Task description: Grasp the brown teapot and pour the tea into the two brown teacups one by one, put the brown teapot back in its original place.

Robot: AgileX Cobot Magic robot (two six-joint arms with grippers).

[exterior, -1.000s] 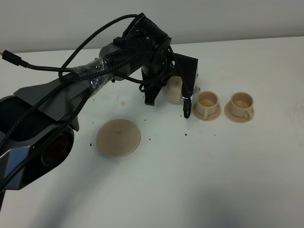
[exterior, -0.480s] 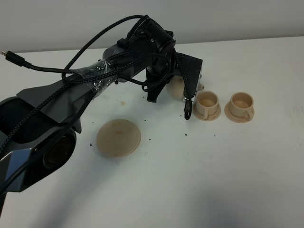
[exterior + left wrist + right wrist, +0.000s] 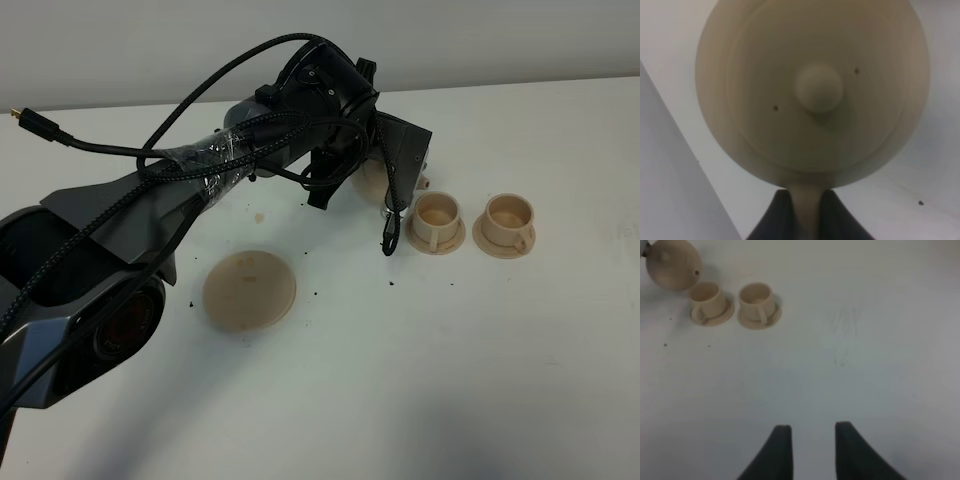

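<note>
White tabletop [image 3: 420,380] against a pale wall: teapot held beside the cups.
The left arm's bulk and a dangling cable loop [image 3: 390,235] hide most of the brown teapot [image 3: 815,90], pale tan, round, with a knobbed lid. The left gripper [image 3: 806,202] pinches its handle just left of the first teacup [image 3: 436,215]; the second teacup [image 3: 507,217] is beside it. The flat saucer [image 3: 249,290] lies well apart. The right gripper [image 3: 812,437] has its fingers parted, holding nothing, over open table.

White table [image 3: 450,380]; scattered dark specks [image 3: 316,294]; small brown stain [image 3: 259,216].
</note>
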